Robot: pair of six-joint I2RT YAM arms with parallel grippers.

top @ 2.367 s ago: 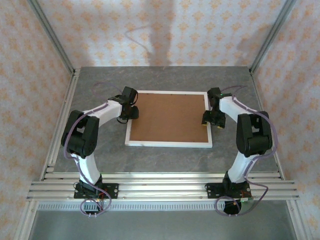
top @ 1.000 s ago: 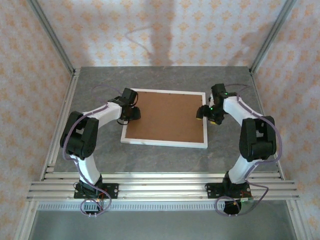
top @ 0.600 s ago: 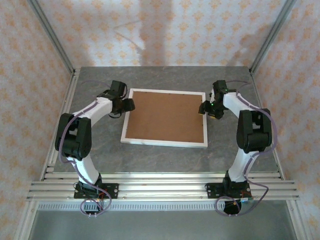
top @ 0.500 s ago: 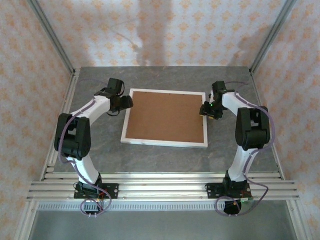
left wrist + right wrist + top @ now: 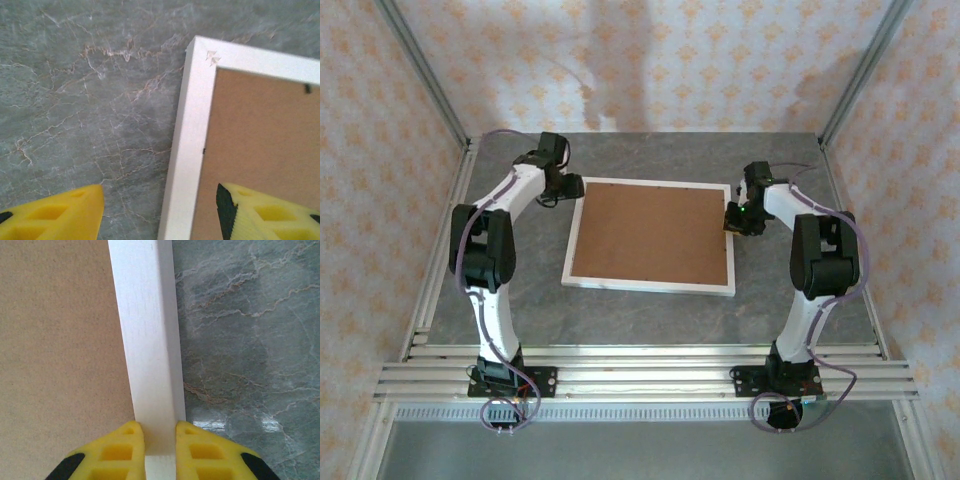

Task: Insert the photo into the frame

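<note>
One frame [image 5: 648,287] lies at centre of the top view on the grey table [image 5: 650,325], with one brown backing board [image 5: 650,232] facing up. There are two grippers. The right gripper [image 5: 733,220] now pinches the frame's right rail. The left gripper [image 5: 565,187], jaws apart, has moved from the frame's left edge to its upper-left corner.

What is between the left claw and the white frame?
Nothing visible. The left claw hangs open right above the frame's corner, half over the table, half over the brown board.
</note>
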